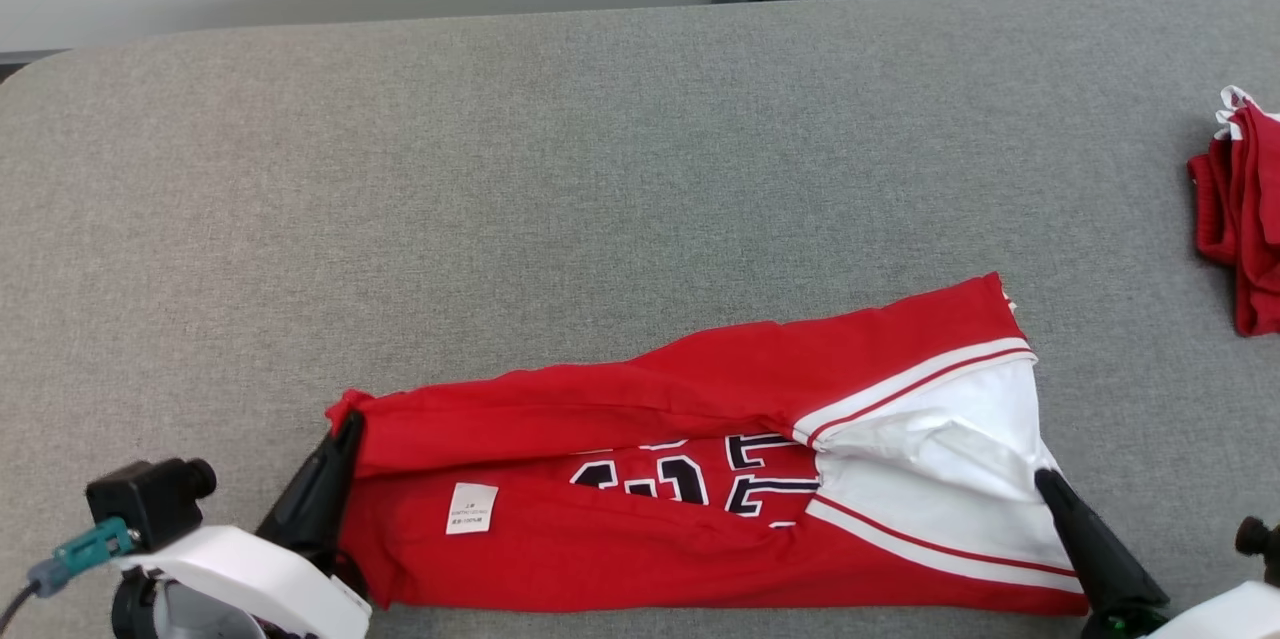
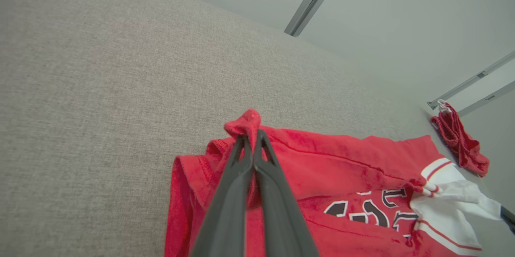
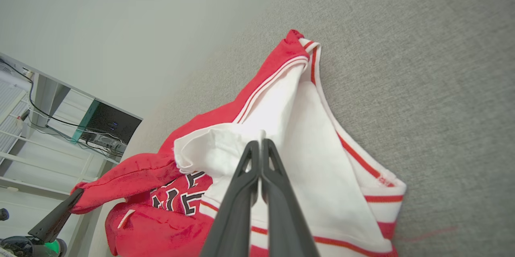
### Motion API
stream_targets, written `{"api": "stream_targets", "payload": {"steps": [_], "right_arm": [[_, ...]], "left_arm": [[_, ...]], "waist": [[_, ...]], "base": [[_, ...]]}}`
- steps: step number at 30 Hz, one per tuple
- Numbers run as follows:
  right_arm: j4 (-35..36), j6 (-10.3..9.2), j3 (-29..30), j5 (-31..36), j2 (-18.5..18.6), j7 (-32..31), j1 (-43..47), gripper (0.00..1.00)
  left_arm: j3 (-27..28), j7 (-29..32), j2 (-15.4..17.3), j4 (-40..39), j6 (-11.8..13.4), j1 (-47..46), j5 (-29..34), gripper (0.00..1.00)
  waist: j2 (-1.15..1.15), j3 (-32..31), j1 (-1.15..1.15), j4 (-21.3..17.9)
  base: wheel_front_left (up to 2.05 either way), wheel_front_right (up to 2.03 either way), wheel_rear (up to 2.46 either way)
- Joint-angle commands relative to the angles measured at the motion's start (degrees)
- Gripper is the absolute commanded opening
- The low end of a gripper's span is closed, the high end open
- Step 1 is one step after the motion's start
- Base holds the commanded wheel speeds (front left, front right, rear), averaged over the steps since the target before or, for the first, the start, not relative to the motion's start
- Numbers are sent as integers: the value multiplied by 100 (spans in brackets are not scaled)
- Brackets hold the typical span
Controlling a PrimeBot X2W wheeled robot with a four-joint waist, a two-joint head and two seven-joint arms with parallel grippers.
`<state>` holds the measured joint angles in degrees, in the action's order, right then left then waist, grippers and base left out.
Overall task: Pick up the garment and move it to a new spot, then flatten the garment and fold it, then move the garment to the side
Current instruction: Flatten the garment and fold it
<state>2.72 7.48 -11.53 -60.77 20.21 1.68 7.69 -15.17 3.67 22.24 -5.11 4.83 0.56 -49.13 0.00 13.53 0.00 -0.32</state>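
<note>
Left pincer (image 1: 348, 429) and right pincer (image 1: 1045, 479) each clamp shut on the garment (image 1: 700, 389), its lettering (image 1: 700, 481) half hidden.

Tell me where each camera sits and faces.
Head view: from the head, down onto table and garment; left pincer, right pincer at lower corners.
Left wrist view: along the shut left pincer, at the garment's red corner.
Right wrist view: along the shut right pincer, at its white panel.
Both wrist views share the black lettering.
</note>
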Motion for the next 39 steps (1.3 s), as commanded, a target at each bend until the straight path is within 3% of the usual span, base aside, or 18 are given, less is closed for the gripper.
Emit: {"api": "stream_targets", "payload": {"steps": [1,2,3,4,5,6,12,15,25,30,39], "right_arm": [[-137,3,9,135,-44,-84,95,0],[-137,3,9,135,-44,-84,95,0],[-175,3,-10,200,-89,-98,98,6],[-219,3,-15,256,-137,-98,88,39],[-267,3,-24,338,-158,-110,86,76],[-294,3,-28,446,-173,-83,81,100],[-218,3,43,1237,-355,335,-99,100],[-130,3,252,1944,-482,776,-273,100],[-210,3,960,3673,-916,1178,-599,100],[-384,3,1039,4153,-1060,1193,-580,100],[-684,3,1102,4420,-1165,1211,-498,100]], "left_arm": [[-23,-34,-67,78,36,102,-52,23],[-23,-34,-67,78,36,102,-52,23],[-37,-68,-77,136,77,126,-23,55],[-47,-108,-109,201,90,131,10,100],[-56,-171,-155,271,102,130,35,100],[-79,-238,-163,361,124,130,108,100],[-165,-985,-330,725,278,28,652,100],[-141,-1555,-434,834,397,-55,1029,100],[271,-1883,-813,448,781,-207,2147,100],[416,-1886,-916,390,717,53,2530,100],[452,-1888,-1003,620,539,332,2883,100]], "waist": [[0,-20,0,1],[0,-20,0,1],[0,-22,0,5],[0,-24,0,11],[0,-27,0,18],[0,-30,0,19],[0,-99,0,-6],[0,-203,0,-10],[0,-523,0,36],[0,-613,0,53],[0,-735,0,117]], "base": [[0,0,0],[0,0,0],[0,0,0],[0,0,0],[0,0,0],[0,0,0],[0,0,0],[0,0,0],[0,0,0],[0,0,0],[0,0,0]]}}
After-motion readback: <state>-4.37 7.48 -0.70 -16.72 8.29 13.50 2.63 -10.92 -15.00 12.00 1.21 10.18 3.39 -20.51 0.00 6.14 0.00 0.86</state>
